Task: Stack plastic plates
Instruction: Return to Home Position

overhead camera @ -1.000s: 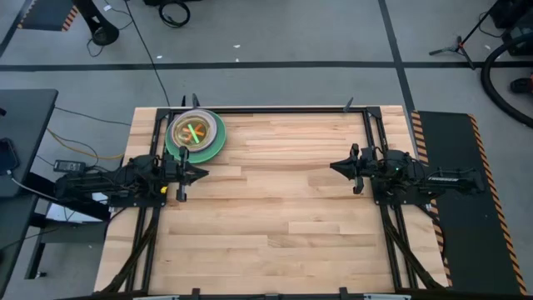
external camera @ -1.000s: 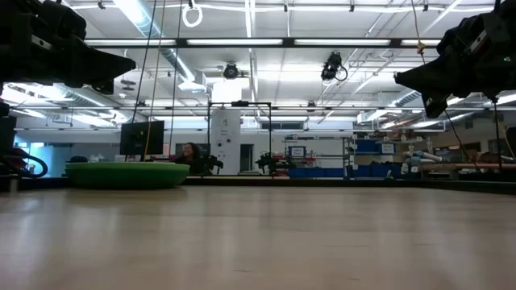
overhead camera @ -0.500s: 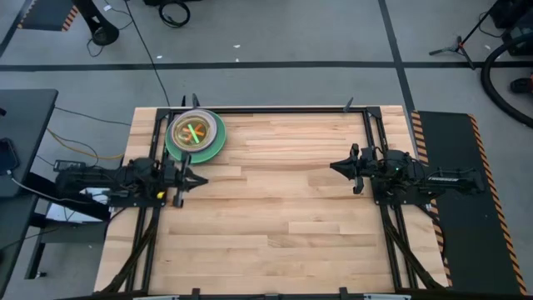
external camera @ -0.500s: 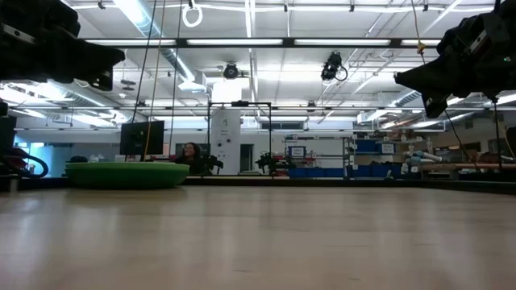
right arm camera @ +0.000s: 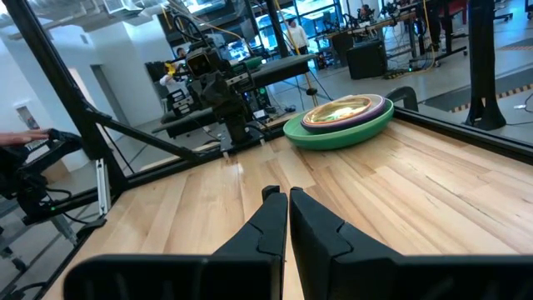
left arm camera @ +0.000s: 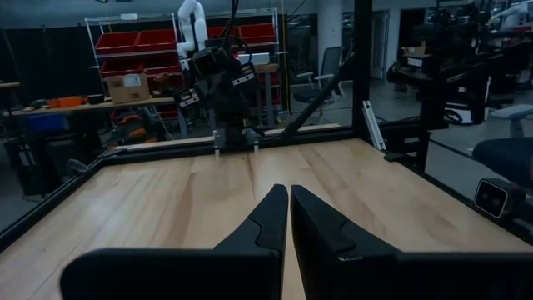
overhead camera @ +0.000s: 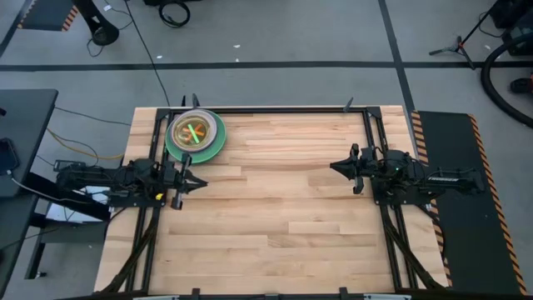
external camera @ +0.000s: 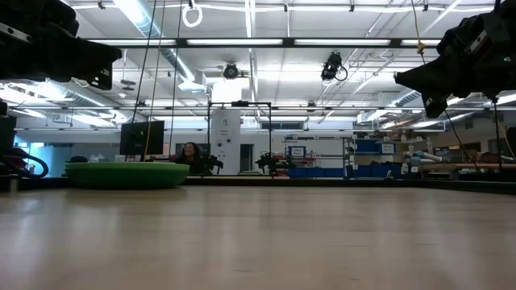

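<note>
The plates stand as one stack [overhead camera: 196, 134] at the table's far left corner: a large green plate at the bottom, a purple rim above it, a small translucent plate with lime and orange strips in it on top. The stack also shows in the low view [external camera: 127, 174] and the right wrist view [right arm camera: 340, 118]. My left gripper [overhead camera: 202, 180] is shut and empty, above the table's left side, a little to the near side of the stack. My right gripper [overhead camera: 333, 167] is shut and empty above the table's right side.
A black frame [overhead camera: 275, 108] runs along the table's edges. The wide wooden tabletop [overhead camera: 283, 217] lies between the two arms. A person [external camera: 190, 153] shows far off in the room behind the table.
My left gripper has drawn back a little toward the near edge, away from the stack, staying shut. The stack has not moved.
</note>
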